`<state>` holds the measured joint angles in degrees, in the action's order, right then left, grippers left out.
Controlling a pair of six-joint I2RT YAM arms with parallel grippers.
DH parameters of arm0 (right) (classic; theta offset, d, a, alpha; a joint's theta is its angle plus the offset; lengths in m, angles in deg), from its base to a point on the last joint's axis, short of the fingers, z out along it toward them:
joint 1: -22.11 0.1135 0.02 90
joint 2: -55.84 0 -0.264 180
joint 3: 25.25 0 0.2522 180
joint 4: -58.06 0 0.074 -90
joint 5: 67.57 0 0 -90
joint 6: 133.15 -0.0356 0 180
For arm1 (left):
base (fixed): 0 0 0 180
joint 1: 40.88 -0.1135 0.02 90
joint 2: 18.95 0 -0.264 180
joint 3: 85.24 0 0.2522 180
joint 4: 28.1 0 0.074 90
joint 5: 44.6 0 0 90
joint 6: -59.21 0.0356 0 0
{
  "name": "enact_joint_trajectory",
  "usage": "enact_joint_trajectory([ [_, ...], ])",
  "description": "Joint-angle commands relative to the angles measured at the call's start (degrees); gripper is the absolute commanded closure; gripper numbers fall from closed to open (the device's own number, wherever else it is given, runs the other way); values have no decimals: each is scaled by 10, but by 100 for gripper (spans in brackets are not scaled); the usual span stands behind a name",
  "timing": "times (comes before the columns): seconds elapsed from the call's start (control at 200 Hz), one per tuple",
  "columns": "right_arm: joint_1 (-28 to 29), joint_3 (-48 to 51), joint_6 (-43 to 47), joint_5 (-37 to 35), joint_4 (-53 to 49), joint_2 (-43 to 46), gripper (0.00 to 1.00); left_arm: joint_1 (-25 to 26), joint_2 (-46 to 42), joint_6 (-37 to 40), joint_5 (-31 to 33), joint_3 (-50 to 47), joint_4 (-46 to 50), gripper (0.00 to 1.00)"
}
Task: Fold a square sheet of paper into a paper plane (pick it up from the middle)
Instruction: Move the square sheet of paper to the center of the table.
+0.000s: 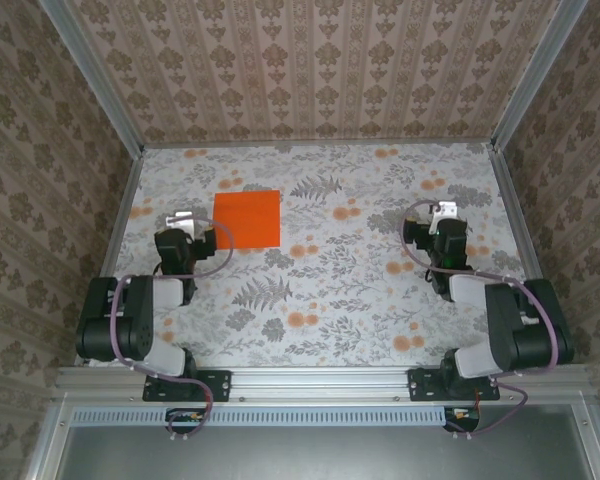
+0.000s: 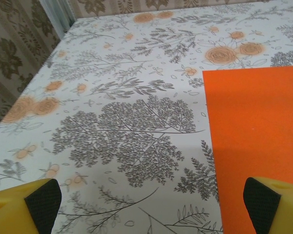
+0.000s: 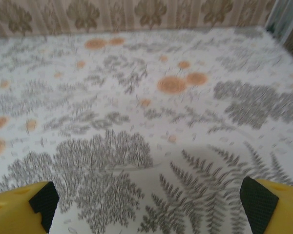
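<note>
The square sheet of paper (image 1: 247, 218) lies flat, unfolded; the left gripper (image 1: 183, 219) beside it and the right gripper (image 1: 443, 212) well apart both gape empty.

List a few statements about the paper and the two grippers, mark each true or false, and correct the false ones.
1. The orange sheet lies flat and unfolded on the table. True.
2. The left gripper is shut on the sheet. False: its jaws stand open and hold nothing; the sheet lies on the table close by.
3. The right gripper is open. True.
4. The sheet lies closer to the right gripper than to the left. False: it lies next to the left gripper, on the table's left half.
</note>
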<state>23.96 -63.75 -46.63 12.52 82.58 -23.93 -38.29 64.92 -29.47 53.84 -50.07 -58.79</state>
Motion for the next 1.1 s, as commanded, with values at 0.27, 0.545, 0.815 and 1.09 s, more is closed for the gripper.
enact_joint_trajectory([
  [0.27,3,-171,-189,-50,-431,121,0,64,-22,-126,26,332,564,0],
  [0.545,28,-220,-296,128,-486,74,0,119,103,-258,-65,423,596,0],
  [0.815,102,-237,-316,152,-479,21,0,129,219,-301,-108,495,630,0],
  [1.09,146,-255,-336,154,-474,-32,0,142,268,-333,-136,499,637,1],
])
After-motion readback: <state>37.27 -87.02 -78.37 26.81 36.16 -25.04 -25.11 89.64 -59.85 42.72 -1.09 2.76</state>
